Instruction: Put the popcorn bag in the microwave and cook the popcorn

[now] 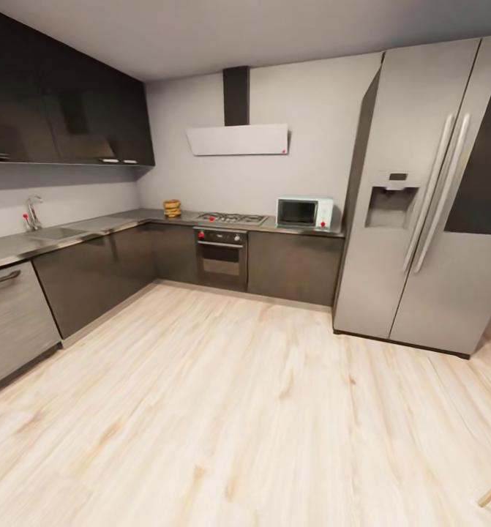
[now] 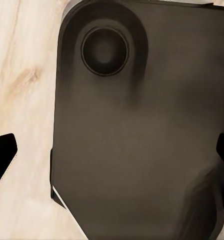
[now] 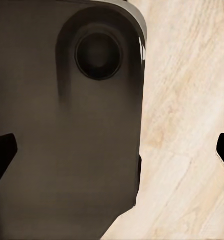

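Across the kitchen, the popcorn bag (image 1: 172, 208) is a small tan sack on the grey countertop (image 1: 121, 219), at the far corner left of the hob. The pale mint microwave (image 1: 304, 212) stands on the same countertop to the right of the hob, its dark door closed. No popcorn can be made out at this distance. In the left wrist view my left gripper (image 2: 112, 157) is open, its dark fingertips (image 2: 2, 159) wide apart above my dark base and the wood floor. My right gripper (image 3: 112, 155) is open in the same way, with nothing between its fingertips (image 3: 1, 156).
A tall silver fridge (image 1: 421, 205) stands right of the microwave. The gas hob (image 1: 230, 217) sits over a built-in oven (image 1: 221, 256), under a flat hood (image 1: 238, 139). A sink with faucet (image 1: 33, 214) is on the left run. Wide wood floor (image 1: 223, 410) lies between me and the cabinets.
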Available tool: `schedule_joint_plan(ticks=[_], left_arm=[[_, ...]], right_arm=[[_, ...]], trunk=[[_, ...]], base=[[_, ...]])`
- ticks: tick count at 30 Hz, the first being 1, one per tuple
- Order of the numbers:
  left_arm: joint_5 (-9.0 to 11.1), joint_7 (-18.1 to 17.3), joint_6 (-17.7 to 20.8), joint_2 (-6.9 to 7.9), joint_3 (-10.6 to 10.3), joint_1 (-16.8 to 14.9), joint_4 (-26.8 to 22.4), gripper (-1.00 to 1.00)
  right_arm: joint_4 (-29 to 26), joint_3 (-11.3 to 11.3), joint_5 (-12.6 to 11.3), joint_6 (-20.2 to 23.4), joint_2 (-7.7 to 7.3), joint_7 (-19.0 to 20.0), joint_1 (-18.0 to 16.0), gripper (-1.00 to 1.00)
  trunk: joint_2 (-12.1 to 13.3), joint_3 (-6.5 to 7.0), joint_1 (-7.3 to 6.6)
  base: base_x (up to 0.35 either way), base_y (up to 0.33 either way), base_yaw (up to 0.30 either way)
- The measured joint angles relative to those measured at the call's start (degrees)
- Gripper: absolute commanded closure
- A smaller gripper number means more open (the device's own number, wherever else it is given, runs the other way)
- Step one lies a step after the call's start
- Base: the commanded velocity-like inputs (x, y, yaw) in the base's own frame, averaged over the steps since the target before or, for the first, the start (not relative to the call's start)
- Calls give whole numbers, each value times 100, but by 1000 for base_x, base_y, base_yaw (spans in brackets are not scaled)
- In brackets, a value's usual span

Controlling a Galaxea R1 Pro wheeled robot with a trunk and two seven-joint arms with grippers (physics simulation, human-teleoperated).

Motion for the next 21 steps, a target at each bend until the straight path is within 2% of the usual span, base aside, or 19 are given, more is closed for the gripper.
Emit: schedule_joint_plan(ticks=[7, 21], left_arm=[[-3, 0, 0, 0, 0, 0, 0, -100], [-4, 0, -11, 0, 0, -1, 1, -100]], right_arm=[[0, -1, -5, -106, 0, 0, 0, -100], [0, -8, -16, -158, 0, 0, -2, -100]], trunk=[[0, 0, 0], [0, 0, 0]], base=[[325, 0, -31], [325, 0, -173]])
